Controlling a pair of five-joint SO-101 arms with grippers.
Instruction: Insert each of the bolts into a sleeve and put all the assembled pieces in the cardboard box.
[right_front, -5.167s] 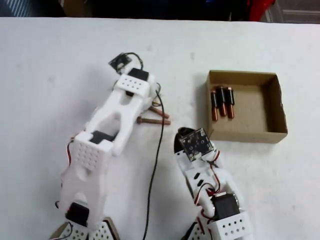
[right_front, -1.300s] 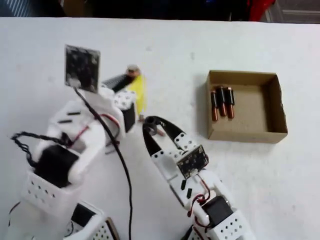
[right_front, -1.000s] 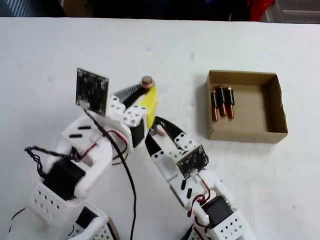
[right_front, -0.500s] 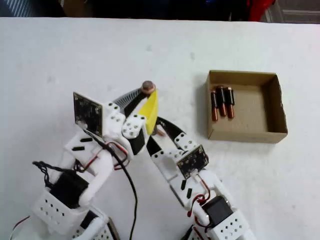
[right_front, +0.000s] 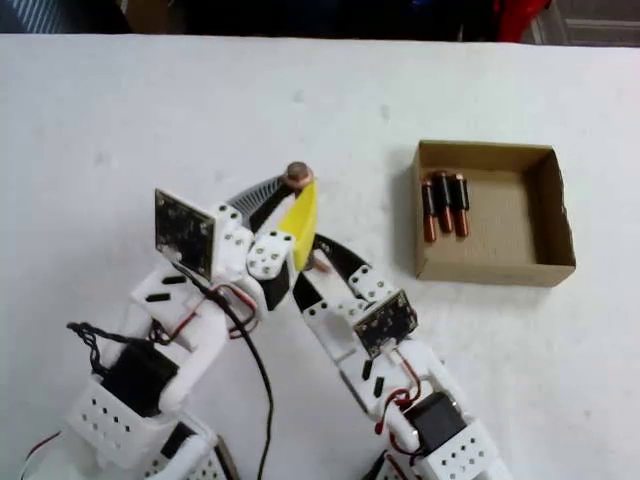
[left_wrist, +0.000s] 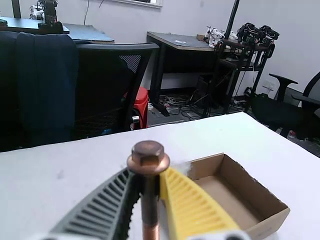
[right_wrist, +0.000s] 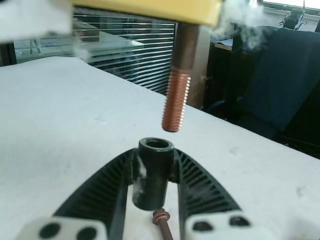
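Bolt (right_wrist: 176, 75) coppery, threaded tip, hangs above black tubular sleeve (right_wrist: 154, 172).

text: none legible | labels, brands: none | numbers, signs: none — nothing readable in any view

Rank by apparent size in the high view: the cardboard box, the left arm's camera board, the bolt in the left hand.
1. cardboard box
2. camera board, flattered by sitting nearer the camera
3. bolt, seen end-on, clearly smallest

Office lab (desks (left_wrist: 176, 40), chairs (left_wrist: 112, 80))
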